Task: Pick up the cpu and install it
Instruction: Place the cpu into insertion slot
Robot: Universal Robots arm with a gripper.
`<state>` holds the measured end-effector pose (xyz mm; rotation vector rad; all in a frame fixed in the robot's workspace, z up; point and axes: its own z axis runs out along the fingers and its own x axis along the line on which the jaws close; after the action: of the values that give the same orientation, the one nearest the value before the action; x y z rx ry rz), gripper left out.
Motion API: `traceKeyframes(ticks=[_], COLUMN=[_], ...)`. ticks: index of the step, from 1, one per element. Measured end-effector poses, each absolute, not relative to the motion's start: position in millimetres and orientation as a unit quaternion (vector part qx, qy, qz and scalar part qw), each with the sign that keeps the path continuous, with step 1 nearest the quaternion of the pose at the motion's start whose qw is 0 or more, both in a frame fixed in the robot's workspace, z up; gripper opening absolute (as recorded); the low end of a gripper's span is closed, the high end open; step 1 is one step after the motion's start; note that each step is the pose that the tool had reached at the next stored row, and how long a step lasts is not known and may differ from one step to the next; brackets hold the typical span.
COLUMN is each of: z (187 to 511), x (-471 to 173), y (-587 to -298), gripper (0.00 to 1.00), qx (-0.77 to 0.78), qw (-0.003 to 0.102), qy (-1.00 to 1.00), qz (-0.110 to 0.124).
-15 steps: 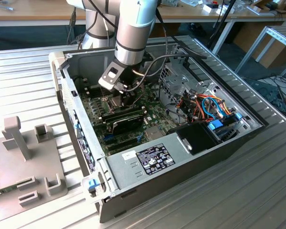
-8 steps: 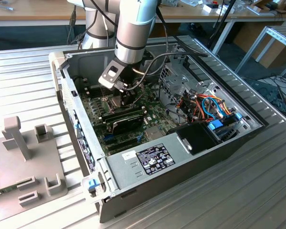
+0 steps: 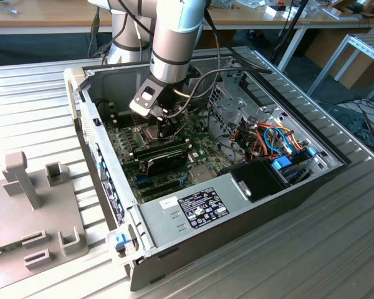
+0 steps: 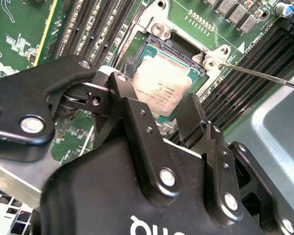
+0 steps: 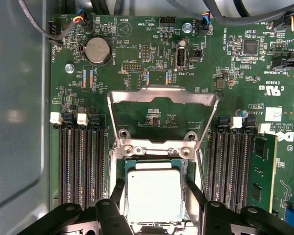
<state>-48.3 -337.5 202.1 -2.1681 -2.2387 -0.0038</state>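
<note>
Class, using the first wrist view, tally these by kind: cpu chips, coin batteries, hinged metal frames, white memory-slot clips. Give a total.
cpu: 1
coin battery: 1
hinged metal frame: 1
white memory-slot clips: 4
Total: 7

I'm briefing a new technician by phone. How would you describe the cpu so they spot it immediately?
Look inside the open computer case at the green motherboard, between its two banks of long dark memory slots. The cpu sits at the socket beside the swung-open metal frame: the only flat square with a dull silver-grey top.
</note>
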Motion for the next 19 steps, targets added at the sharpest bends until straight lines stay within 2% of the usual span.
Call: traceKeyframes(ticks=[11, 12, 13, 19], z=[202.1, 202.1, 202.1, 204.5], x=[-48.3, -48.3, -48.3, -48.3], y=[-337.5, -337.5, -337.5, -337.4], gripper=[0.61, 0.60, 0.53, 0.53], qx=[-0.688, -0.688, -0.688, -0.687], qw=[0.013, 0.013, 0.013, 0.013], qy=[-0.726, -0.726, -0.726, -0.726], qz=[-0.001, -0.001, -0.001, -0.001])
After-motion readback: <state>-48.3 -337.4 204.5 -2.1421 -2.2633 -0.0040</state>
